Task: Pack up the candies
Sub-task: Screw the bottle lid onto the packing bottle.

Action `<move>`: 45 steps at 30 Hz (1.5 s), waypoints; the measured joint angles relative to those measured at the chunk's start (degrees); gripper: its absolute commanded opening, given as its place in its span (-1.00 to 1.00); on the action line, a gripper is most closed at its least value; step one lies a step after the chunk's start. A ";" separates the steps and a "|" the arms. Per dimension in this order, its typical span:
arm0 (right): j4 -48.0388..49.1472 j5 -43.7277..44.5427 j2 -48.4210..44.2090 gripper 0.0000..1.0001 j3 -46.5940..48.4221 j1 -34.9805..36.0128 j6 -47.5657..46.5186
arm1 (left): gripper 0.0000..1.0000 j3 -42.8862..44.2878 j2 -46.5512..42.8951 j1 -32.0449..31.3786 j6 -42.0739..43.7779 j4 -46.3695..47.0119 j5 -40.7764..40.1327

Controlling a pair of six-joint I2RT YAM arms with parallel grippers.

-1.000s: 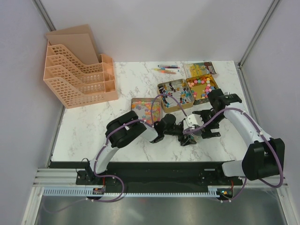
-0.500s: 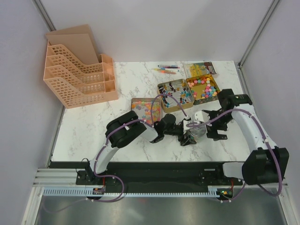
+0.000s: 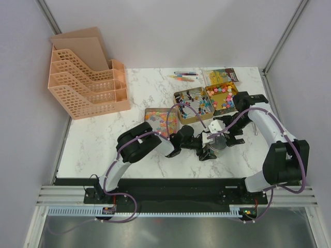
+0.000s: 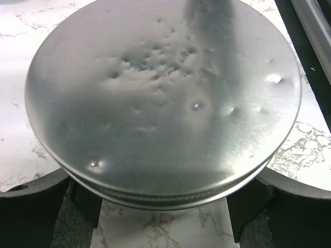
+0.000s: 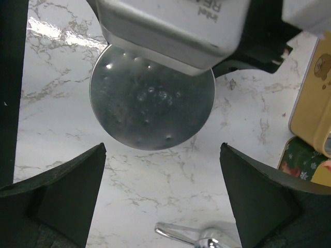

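The candies lie in three open tins: a square one (image 3: 158, 120), a gold one (image 3: 194, 103) and another gold one (image 3: 223, 97). A round silver tin (image 3: 217, 143) with a dented flat top (image 4: 160, 98) sits at the table's front, right of the middle. My left gripper (image 3: 208, 149) (image 4: 164, 181) is shut on it, a finger (image 4: 77, 196) pressed to each side of its near rim. My right gripper (image 3: 234, 135) (image 5: 163, 147) hangs open just right of the round tin (image 5: 152, 98), nothing between its fingers.
A metal utensil (image 5: 201, 238) (image 3: 255, 129) lies on the marble to the right of my right gripper. A yellow tin's edge (image 5: 313, 103) is behind it. Thin pens (image 3: 183, 76) and a printed lid (image 3: 223, 75) lie at the back. An orange file rack (image 3: 88, 77) stands back left.
My right gripper drew back from over the round tin, swung out to the right, then came partly back toward it, staying open. The left arm and tin have not moved.
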 measured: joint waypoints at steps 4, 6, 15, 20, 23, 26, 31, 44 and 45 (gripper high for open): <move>-0.07 0.04 2.14 0.96 0.15 1.55 -3.74 | -0.95 0.00 0.00 0.00 0.00 0.00 0.02; -0.02 0.00 3.43 0.96 0.37 2.34 -4.74 | -0.95 0.00 0.00 0.00 -0.02 0.00 0.02; -0.31 0.26 4.37 0.96 0.79 4.09 -6.19 | -0.95 0.00 0.00 0.35 0.00 -0.02 0.50; -0.33 0.33 4.09 0.96 0.76 4.74 -6.47 | -0.95 0.00 0.00 0.50 0.00 -0.04 0.85; -0.33 0.13 3.04 0.96 0.66 5.35 -6.64 | -0.95 0.00 0.00 0.70 0.00 -0.07 1.11; -0.55 -0.26 2.16 0.96 0.66 5.70 -6.60 | -0.95 0.00 0.00 0.74 0.00 -0.09 1.16; -0.94 -0.98 1.88 0.96 0.66 5.86 -6.45 | -0.95 0.02 0.00 0.74 0.02 -0.13 1.16; -0.61 -3.67 1.97 0.84 -0.90 6.60 -5.64 | -0.95 0.04 0.00 0.74 0.07 -0.26 1.14; -0.52 -3.69 2.01 0.81 -0.90 6.60 -5.49 | -0.95 0.04 0.00 0.74 0.09 -0.28 1.16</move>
